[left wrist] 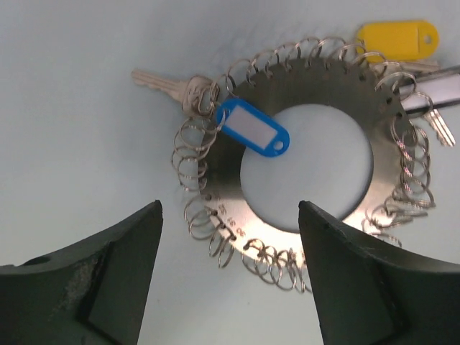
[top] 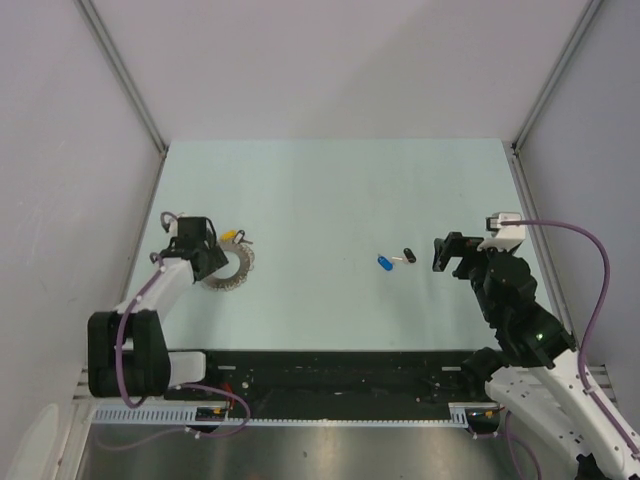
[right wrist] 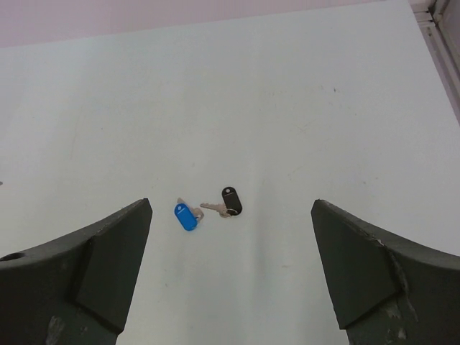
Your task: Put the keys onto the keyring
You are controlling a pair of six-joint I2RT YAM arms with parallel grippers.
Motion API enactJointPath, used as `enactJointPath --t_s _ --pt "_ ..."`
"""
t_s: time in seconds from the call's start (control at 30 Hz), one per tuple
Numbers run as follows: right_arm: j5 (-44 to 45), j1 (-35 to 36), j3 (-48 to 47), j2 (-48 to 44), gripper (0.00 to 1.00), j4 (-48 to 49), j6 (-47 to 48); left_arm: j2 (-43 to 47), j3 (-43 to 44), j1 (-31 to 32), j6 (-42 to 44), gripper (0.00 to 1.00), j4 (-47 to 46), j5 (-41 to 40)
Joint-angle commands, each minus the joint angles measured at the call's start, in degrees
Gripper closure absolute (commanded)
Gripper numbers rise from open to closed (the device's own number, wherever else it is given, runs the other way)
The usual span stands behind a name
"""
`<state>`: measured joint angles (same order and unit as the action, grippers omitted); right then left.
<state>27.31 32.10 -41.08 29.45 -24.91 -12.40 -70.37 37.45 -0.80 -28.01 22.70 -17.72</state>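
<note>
Right pincer (right wrist: 231, 208), spread wide and empty, faces the loose blue key (right wrist: 186, 215) and black key (right wrist: 231, 200), side by side on the bench (top: 330, 190) just ahead. Left pincer (left wrist: 228, 244), also spread, hovers over the keyring (left wrist: 338, 93), well apart leftward.

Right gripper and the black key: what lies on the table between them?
Nothing: the top external view shows only bare table between the right gripper and the black key.
</note>
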Motion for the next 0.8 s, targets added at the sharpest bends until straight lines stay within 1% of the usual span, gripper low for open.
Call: enactJointPath --t_s 0.0,0.13,0.17,0.23,0.37,0.4,0.5,0.6,0.63,0.67,0.73,0.77 --pt "-0.4 0.7 0.2 -2.2 0.0 2.2 0.4 -6.8 5.9 -1.7 -4.3 0.21 -0.7 0.3" --pt "-0.2 0.8 0.5 -3.5 0.0 2.4 0.5 -10.5 7.1 -1.8 -4.9 0.28 0.3 1.8" --pt "-0.2 0.7 0.5 -4.0 0.0 2.6 0.6 -10.9 7.0 -1.8 -4.9 0.32 0.5 2.8" --pt "-0.4 0.7 0.6 -4.3 0.0 2.7 0.5 -12.6 6.7 -1.8 -5.4 0.36 1.1 3.4" --pt "-0.8 0.8 0.8 -4.8 0.0 2.9 0.6 -14.8 5.5 -1.7 -5.7 0.4 1.8 6.5" --pt "-0.9 0.8 0.8 -5.1 0.0 2.9 0.5 -14.9 5.3 -1.6 -5.9 0.42 1.8 8.5" --pt "-1.0 0.7 0.7 -5.5 0.0 3.0 0.5 -15.1 4.3 0.3 -7.1 0.46 2.0 11.6" --pt "-1.4 0.6 0.9 -5.6 0.0 3.0 0.5 -15.2 4.7 6.8 -9.6 0.46 2.8 13.8" --pt "-1.6 0.7 0.8 -5.8 0.0 3.0 0.6 -15.3 4.9 8.5 -10.7 0.46 2.4 16.6" --pt "-1.6 0.5 0.8 -5.8 0.0 3.0 0.5 -15.3 5.0 11.7 -13.6 0.46 0.8 18.7" --pt "-2.1 0.4 0.9 -5.8 0.0 3.0 0.5 -15.5 5.3 15.2 -17.1 0.46 -1.4 22.1" --pt "-2.2 0.4 0.8 -5.8 0.0 3.0 0.5 -16.1 6.8 18.5 -19.9 0.45 -2.1 22.4"
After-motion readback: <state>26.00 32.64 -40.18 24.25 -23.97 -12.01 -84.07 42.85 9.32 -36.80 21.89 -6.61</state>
